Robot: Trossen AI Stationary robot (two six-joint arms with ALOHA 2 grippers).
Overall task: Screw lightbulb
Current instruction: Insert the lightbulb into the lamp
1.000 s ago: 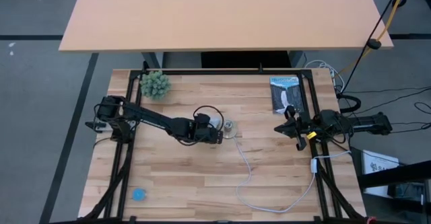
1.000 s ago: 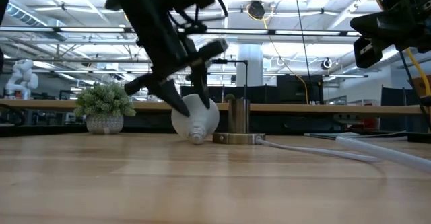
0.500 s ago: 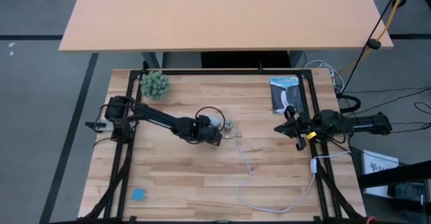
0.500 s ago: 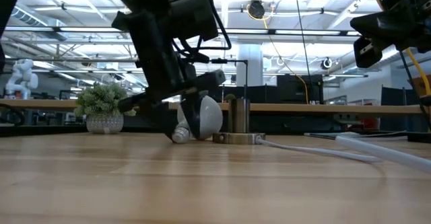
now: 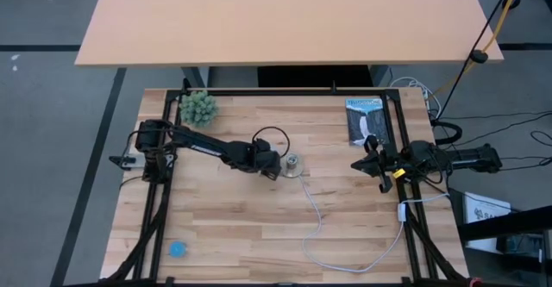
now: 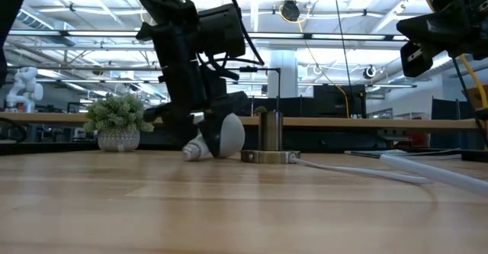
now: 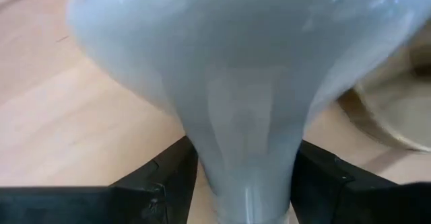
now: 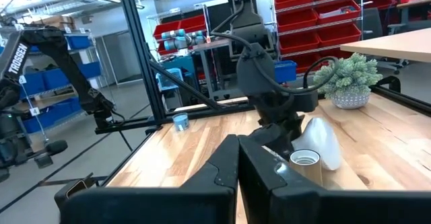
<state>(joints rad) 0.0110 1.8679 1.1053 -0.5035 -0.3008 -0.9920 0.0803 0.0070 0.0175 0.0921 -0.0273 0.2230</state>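
The white lightbulb (image 6: 226, 132) lies tilted just left of the small round metal socket (image 6: 268, 138), its dome toward the socket and its silver screw base (image 6: 191, 151) low by the tabletop, pointing toward the table's left. My left gripper (image 6: 202, 128) is part open around the bulb at the table's middle (image 5: 269, 165). The bulb's dome fills the left wrist view (image 7: 236, 49). My right gripper (image 5: 366, 163) waits shut and empty at the table's right side, and it also shows in the right wrist view (image 8: 237, 158). My left gripper has the bulb's pale neck (image 7: 246, 163) between its two fingers (image 7: 172, 180), one on each side. The fingers come slanting down from above and from the table's left. The bulb is tilted, dome up beside the socket. I cannot tell whether its screw base touches the table.
The socket's white cord (image 5: 316, 211) trails toward the near right. A small potted plant (image 5: 198, 108) stands at the far left, a dark booklet (image 5: 364, 121) lies at the far right, and a small blue thing (image 5: 178, 249) lies near the front left corner.
My left gripper has turned with the bulb and shifted a little toward the far edge. The bulb has turned: its screw base, which pointed toward the near edge, has swung toward the table's left, while the dome has stayed beside the socket.
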